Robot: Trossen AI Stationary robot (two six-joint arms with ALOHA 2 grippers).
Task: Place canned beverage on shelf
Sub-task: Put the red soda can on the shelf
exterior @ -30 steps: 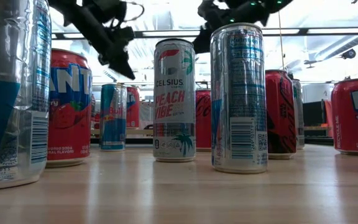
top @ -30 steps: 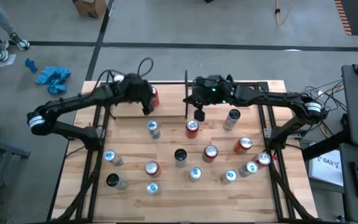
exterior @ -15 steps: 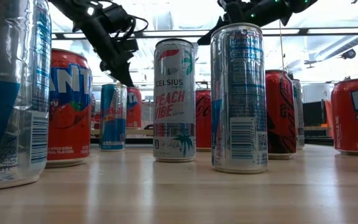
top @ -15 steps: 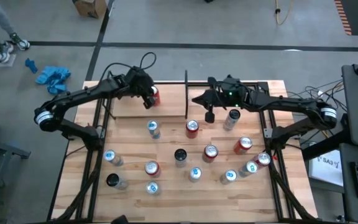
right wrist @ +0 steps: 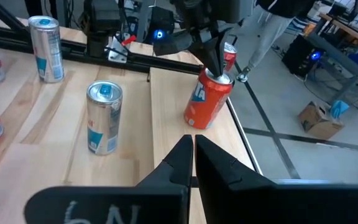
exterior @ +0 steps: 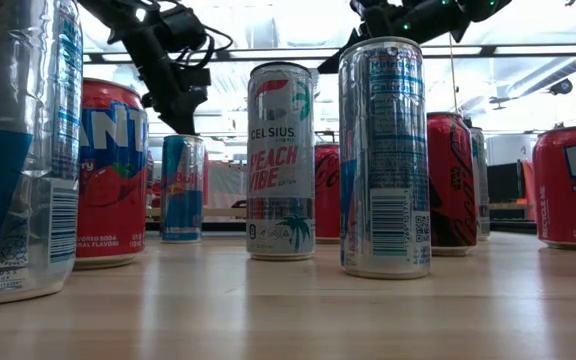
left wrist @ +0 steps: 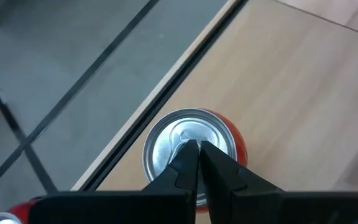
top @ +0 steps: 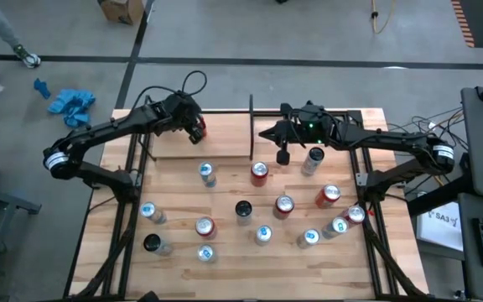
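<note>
Two red cans stand on the shelf (top: 225, 144); our left fingers (left wrist: 196, 163), pressed together, touch the top of one; many cans remain.

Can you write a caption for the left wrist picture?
The left tool, shut, points down at the silver top of a red can near the wooden edge.

Both arms are dark, nearly black, built of slim jointed segments. The left arm (top: 107, 134) has a pale silver-white band near its base at about 9 o'clock of the table, and a black cable loops above its wrist. The right arm (top: 376, 138) carries a similar pale band near its base at 3 o'clock and a small green light on its wrist housing. Each ends in two narrow, tapered, matte black fingers (left wrist: 188, 165).
</note>
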